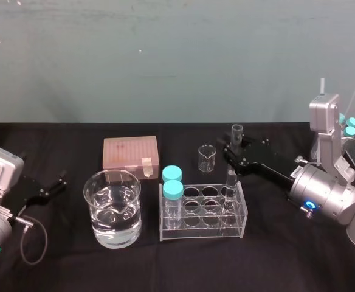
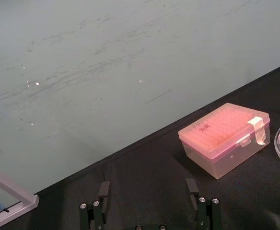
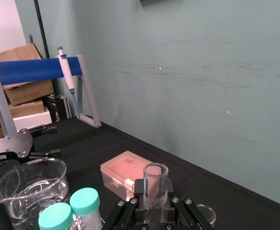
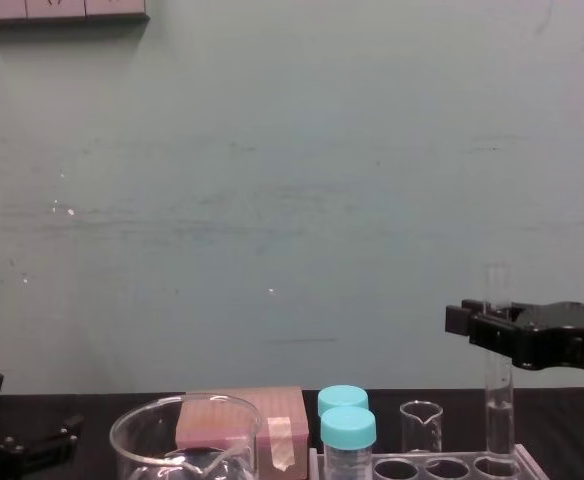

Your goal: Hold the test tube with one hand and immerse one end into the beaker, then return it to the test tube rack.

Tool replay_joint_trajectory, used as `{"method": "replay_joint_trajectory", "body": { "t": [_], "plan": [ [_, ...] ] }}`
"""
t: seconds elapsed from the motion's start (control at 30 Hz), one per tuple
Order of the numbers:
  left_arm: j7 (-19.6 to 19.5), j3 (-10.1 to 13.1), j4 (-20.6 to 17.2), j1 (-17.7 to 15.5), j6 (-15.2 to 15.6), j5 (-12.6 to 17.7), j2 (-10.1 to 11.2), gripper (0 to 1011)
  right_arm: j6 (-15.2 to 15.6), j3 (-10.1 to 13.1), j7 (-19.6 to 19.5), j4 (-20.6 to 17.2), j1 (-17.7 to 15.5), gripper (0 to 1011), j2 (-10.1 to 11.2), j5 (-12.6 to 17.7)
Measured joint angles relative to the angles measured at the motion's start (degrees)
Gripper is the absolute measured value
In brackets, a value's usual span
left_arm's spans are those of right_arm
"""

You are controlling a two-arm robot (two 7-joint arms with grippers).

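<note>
Off-frame: test tube point(image 4: 499, 412) base (perhaps seated)

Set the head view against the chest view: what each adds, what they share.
Head view adds the right arm's silver wrist with its blue ring and the test tube rack's hole grid from above. Chest view adds a side profile: the test tube stands upright, clamped by the right gripper. Both share tube, gripper, rack, the beaker, two teal-capped vials, pink box, small beaker and the parked left gripper at left.
</note>
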Motion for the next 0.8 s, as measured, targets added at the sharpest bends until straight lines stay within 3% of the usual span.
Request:
{"method": "replay_joint_trajectory", "body": {
  "t": [0.8],
  "plan": [
    [0.0,0.0,0.0,0.0,0.0,0.0,0.0,1000,0.4,-1.2,0.3,3.4,1.3,241,-1.5,-1.9]
  ]
}}
